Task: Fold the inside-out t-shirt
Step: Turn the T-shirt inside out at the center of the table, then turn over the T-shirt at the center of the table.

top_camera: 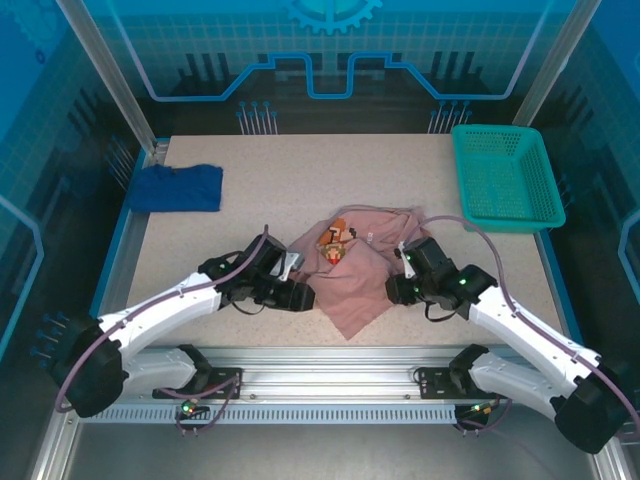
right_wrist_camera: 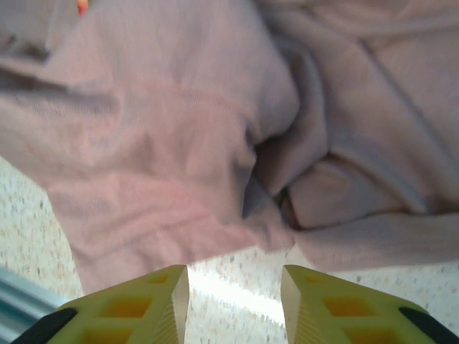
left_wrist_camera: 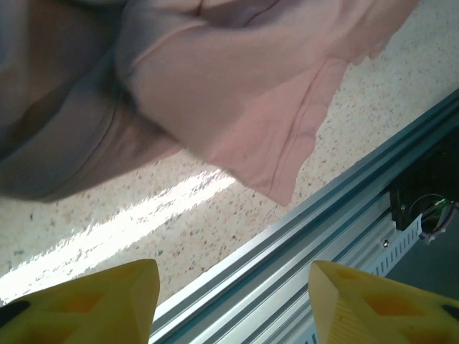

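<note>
Near the front middle of the desk [top_camera: 300,170], between the two arms: the dusty-pink t-shirt [top_camera: 355,272], crumpled into loose folds, one corner pointing toward the near edge. On its upper left part, a small orange-red mark [top_camera: 336,246].

Left claw [left_wrist_camera: 233,278] released, yellow fingers [left_wrist_camera: 107,301] spread wide, nothing between them but the metal rail and a bit of bare speckled desk. Just beyond the tips, the stitched lower corner of the shirt lying flat; to the right, the metal rail [left_wrist_camera: 308,229] along the near edge. From above, close beside the shirt's left side.

Right claw [right_wrist_camera: 234,281] released as well, yellow fingers [right_wrist_camera: 129,308] apart over a strip of bare desk, gripping nothing. Just ahead of the tips, the shirt's rumpled folds, with a deep crease running between two bunched layers. From above, close beside the shirt's right side.

At the far left of the desk, well apart from the shirt, a dark blue cloth [top_camera: 178,187] in a low heap. At the far right, a green mesh basket [top_camera: 505,180].
</note>
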`<action>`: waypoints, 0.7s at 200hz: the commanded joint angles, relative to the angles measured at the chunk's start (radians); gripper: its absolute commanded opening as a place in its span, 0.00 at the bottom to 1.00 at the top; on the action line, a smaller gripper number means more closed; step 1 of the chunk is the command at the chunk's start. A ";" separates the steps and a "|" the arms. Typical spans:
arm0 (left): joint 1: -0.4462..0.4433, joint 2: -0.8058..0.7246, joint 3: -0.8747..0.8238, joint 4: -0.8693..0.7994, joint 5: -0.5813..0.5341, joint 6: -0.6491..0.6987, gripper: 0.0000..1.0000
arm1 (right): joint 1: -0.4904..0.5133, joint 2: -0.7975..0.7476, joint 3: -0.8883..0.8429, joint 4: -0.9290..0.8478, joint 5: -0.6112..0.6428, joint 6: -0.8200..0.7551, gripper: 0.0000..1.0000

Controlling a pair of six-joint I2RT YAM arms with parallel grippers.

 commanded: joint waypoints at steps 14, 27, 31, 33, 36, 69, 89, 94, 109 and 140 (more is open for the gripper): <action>0.137 0.076 0.071 0.161 -0.091 -0.017 0.67 | -0.072 0.188 0.125 0.246 -0.007 -0.085 0.47; 0.218 0.143 0.084 0.263 -0.107 -0.080 0.71 | -0.112 0.304 0.217 0.297 -0.033 -0.120 0.55; 0.241 0.166 0.091 0.286 -0.110 -0.096 0.71 | -0.127 0.336 0.245 0.307 -0.040 -0.128 0.57; 0.252 0.179 0.097 0.295 -0.113 -0.103 0.71 | -0.132 0.355 0.257 0.315 -0.044 -0.131 0.57; 0.267 0.197 0.104 0.305 -0.118 -0.110 0.71 | -0.143 0.379 0.274 0.326 -0.048 -0.138 0.58; 0.311 0.436 0.258 0.213 -0.215 -0.048 0.72 | -0.207 0.657 0.486 0.318 -0.023 -0.205 0.67; 0.311 0.534 0.295 0.187 -0.203 -0.036 0.73 | -0.214 0.800 0.595 0.271 -0.027 -0.234 0.75; 0.309 0.551 0.298 0.189 -0.181 -0.038 0.73 | -0.213 0.828 0.618 0.258 -0.035 -0.244 0.77; 0.291 0.597 0.300 0.204 -0.154 -0.040 0.73 | -0.212 0.916 0.685 0.217 -0.049 -0.265 0.82; 0.264 0.666 0.297 0.234 -0.136 -0.045 0.62 | -0.202 1.049 0.793 0.142 -0.098 -0.299 0.82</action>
